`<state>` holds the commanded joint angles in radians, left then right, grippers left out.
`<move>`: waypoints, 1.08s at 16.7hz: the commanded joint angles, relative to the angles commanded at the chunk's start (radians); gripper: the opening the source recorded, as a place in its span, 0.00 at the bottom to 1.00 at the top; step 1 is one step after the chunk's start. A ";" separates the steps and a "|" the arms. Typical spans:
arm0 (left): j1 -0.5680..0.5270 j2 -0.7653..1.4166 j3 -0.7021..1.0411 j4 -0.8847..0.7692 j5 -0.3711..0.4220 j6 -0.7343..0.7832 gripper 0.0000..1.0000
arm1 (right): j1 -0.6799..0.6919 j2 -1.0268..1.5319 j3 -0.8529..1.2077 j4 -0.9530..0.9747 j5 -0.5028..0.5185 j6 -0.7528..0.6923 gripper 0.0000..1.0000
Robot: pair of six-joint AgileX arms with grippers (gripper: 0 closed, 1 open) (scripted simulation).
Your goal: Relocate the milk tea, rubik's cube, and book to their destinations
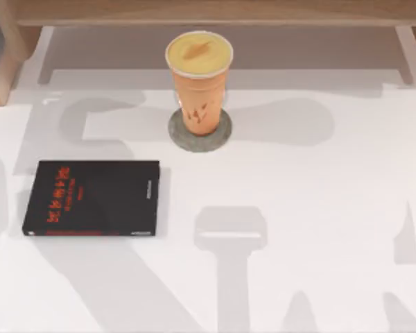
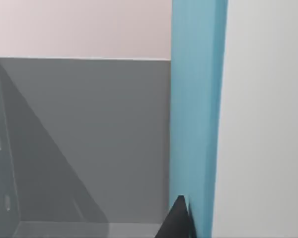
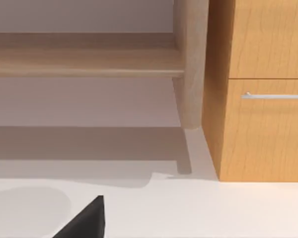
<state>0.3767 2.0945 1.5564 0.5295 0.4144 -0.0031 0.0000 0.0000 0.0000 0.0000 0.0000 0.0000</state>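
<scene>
White tabletop point(image 1: 319, 208) lies broad and bare toward its right side in the top view. Milk tea point(image 1: 198, 83), tapered with a round lid, stands upright on a grey round coaster point(image 1: 180, 135) near the far edge. Flat black book point(image 1: 93, 198) with red lettering lies at left. Left wrist view shows the light blue book point(image 2: 193, 109) upright against a grey bin wall point(image 2: 89, 139); left gripper's hold cannot be told. Right wrist view shows a wooden cabinet point(image 3: 263, 89) and shelf point(image 3: 84, 62).

My left gripper's dark fingertip point(image 2: 179, 220) lies against a light blue upright edge in the left wrist view. One dark fingertip point(image 3: 87, 220) of my right gripper juts in low in the right wrist view.
</scene>
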 joint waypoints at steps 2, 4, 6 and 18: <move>0.002 -0.012 -0.008 -0.005 0.002 0.000 0.00 | 0.000 0.000 0.000 0.000 0.000 0.000 1.00; 0.005 -0.024 -0.015 -0.009 0.004 0.000 0.00 | 0.000 0.000 0.000 0.000 0.000 0.000 1.00; 0.005 -0.024 -0.015 -0.009 0.004 0.000 0.00 | 0.000 0.000 0.000 0.000 0.000 0.000 1.00; 0.030 -0.369 -0.394 0.207 -0.355 0.307 0.00 | 0.000 0.000 0.000 0.000 0.000 0.000 1.00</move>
<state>0.4067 1.7259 1.1621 0.7360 0.0592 0.3039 0.0000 0.0000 0.0000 0.0000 0.0000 0.0000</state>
